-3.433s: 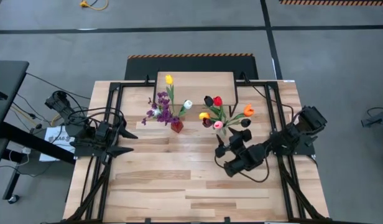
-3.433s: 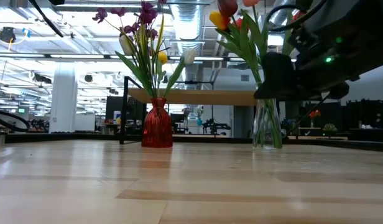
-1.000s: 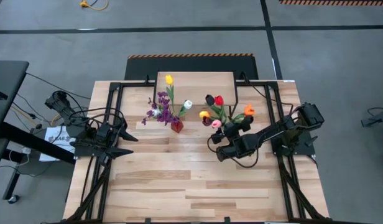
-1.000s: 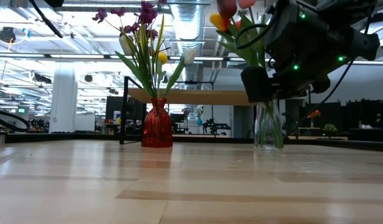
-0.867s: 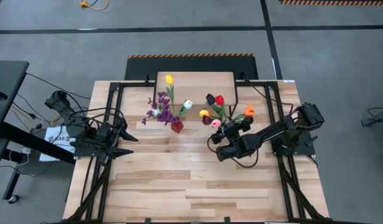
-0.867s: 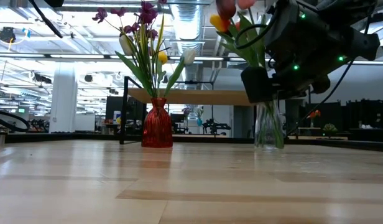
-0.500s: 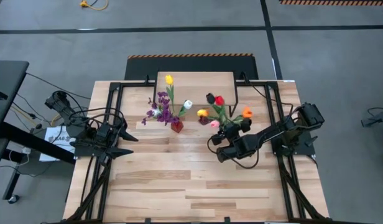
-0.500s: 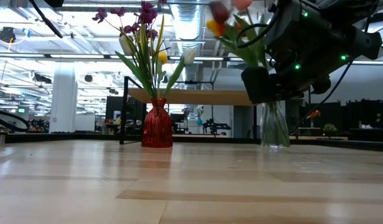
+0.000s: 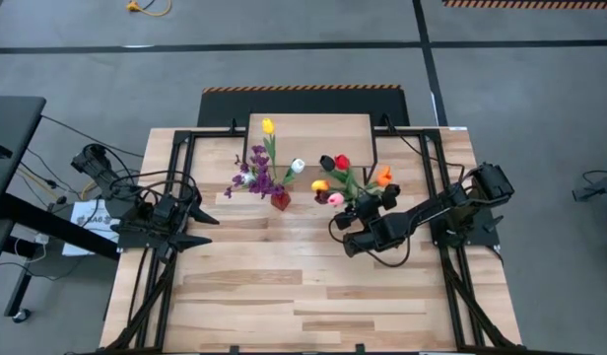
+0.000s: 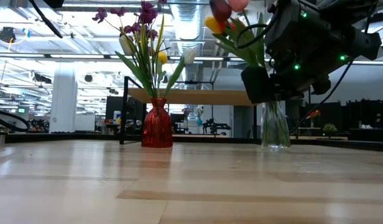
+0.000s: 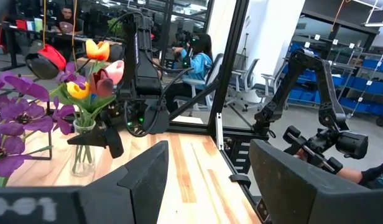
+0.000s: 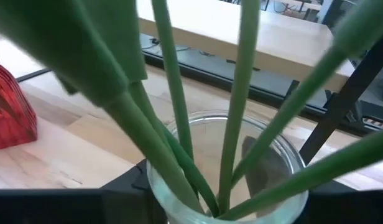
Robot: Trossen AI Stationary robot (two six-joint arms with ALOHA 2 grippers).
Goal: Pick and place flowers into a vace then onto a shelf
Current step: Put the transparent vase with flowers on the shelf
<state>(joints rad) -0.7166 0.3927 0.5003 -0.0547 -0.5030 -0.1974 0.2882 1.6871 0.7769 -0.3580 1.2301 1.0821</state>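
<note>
Glass vase (image 10: 275, 129) — right hand's (image 9: 355, 211) grip.

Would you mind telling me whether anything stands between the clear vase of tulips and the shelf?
Nothing visible does. The clear vase, gripped by the right gripper, stands just in front of the shelf; the red vase sits off to one side.

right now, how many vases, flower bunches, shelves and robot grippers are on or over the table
vases: 2 (ribbed red vase, clear glass vase)
flower bunches: 2 (purple blossom bunch with yellow and white tulips, mixed tulip bunch)
shelves: 1 (small raised light-wood shelf)
grippers: 2 (left gripper waiting at the table's left, right gripper around the clear glass vase)
total: 7
</note>
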